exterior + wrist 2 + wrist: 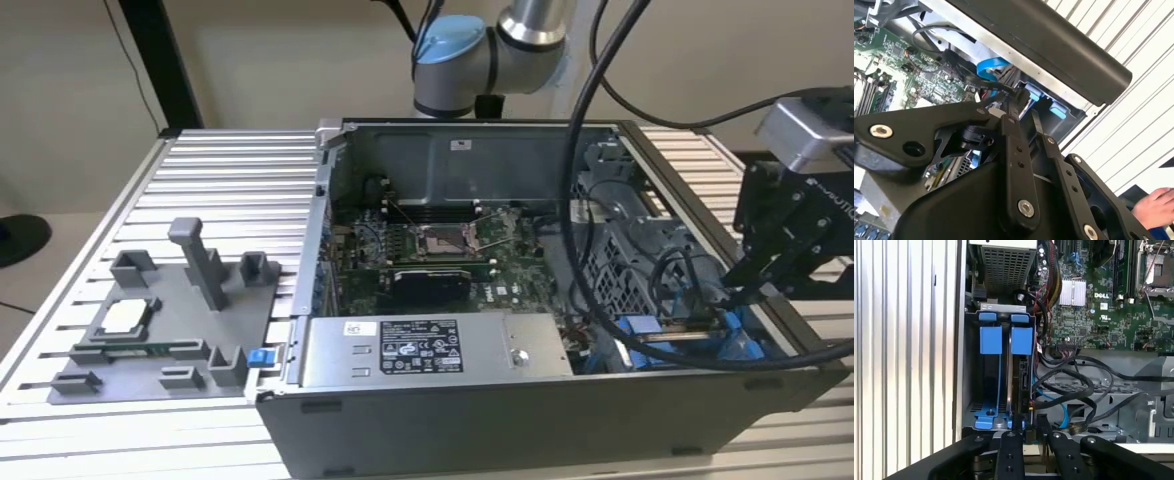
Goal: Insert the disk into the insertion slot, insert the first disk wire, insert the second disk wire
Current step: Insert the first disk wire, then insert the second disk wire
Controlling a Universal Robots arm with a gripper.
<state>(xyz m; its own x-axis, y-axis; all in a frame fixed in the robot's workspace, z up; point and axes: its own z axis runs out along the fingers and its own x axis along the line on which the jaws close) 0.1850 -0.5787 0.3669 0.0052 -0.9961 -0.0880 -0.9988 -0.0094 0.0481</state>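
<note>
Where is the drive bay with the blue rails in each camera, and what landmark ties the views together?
Exterior view: drive bay, in the case's near corner at the exterior view's right, past the power supply.
First wrist view: drive bay, between the case wall and the motherboard.
Second wrist view: its blue tabs, tucked under the dark case wall.
Shared landmark: the green motherboard, in all three.

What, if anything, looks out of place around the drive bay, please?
Nothing looks damaged or spilled; the disk stands straight in the slot. The one oddity is a person's hand in the second wrist view, outside the case.
</note>
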